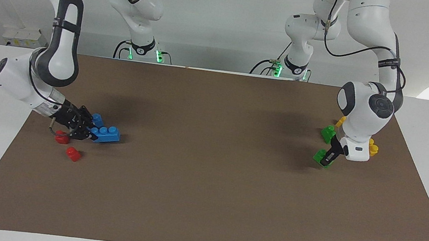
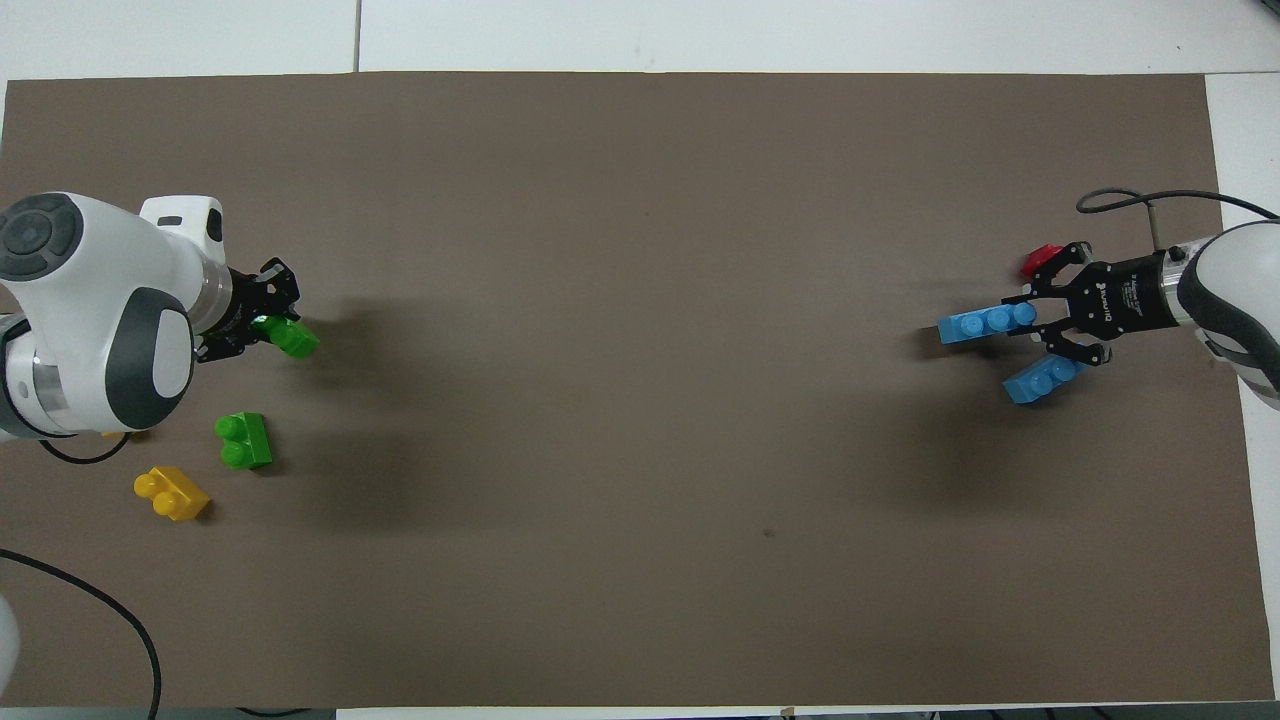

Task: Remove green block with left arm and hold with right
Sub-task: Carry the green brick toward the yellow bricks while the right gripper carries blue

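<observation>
Bright-green block (image 1: pixel 321 156) is pinched in the left gripper (image 1: pixel 327 159), low over the brown mat (image 1: pixel 203 202) at the left arm's end, just clear of a darker green brick (image 1: pixel 327 133) and a yellow brick (image 2: pixel 172 493). Over at the right arm's end, the right gripper (image 1: pixel 90 132) is clamped on a blue brick (image 1: pixel 107 134), above a second blue brick (image 2: pixel 1040 379), red pieces (image 1: pixel 73 154) close by.
</observation>
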Available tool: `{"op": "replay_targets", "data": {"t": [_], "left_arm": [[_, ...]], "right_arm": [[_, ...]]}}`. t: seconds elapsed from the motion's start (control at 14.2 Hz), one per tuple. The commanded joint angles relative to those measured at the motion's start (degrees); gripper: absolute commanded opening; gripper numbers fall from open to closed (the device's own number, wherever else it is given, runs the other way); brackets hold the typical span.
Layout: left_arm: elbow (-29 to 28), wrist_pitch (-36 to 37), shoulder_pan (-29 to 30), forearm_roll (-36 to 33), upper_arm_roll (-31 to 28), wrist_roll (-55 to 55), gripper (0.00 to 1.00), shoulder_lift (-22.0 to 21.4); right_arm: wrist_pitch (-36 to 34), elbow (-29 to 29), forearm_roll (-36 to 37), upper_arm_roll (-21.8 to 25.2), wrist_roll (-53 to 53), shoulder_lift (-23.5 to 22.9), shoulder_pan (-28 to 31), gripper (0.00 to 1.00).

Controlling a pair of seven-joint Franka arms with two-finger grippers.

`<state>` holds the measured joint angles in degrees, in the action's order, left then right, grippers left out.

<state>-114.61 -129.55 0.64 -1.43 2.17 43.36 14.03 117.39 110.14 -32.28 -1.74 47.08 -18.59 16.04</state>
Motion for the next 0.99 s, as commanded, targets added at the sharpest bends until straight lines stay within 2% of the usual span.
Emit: {"op": "replay_targets", "data": {"t": [0.0,0.28,0.92], "left_arm": [[-1.49,-3.69,1.65,0.9,0.3,-3.02,0.0,0.2],[-1.23,-7.56,3.31,0.9,0.3,-6.96,0.0,2.31],[-1.32,-10.82,4.37,0.9,0.3,-11.62,0.0,3.99]], "right_arm": [[-0.32,0.77,1.08,-0.72,-1.72,0.57,0.93,0.0],[1.0,1.65,0.99,-0.81,-2.78,0.83,0.93,0.0],[5.66,3.58,0.91,-0.98,-2.96,-0.4,0.05,0.0]]}}
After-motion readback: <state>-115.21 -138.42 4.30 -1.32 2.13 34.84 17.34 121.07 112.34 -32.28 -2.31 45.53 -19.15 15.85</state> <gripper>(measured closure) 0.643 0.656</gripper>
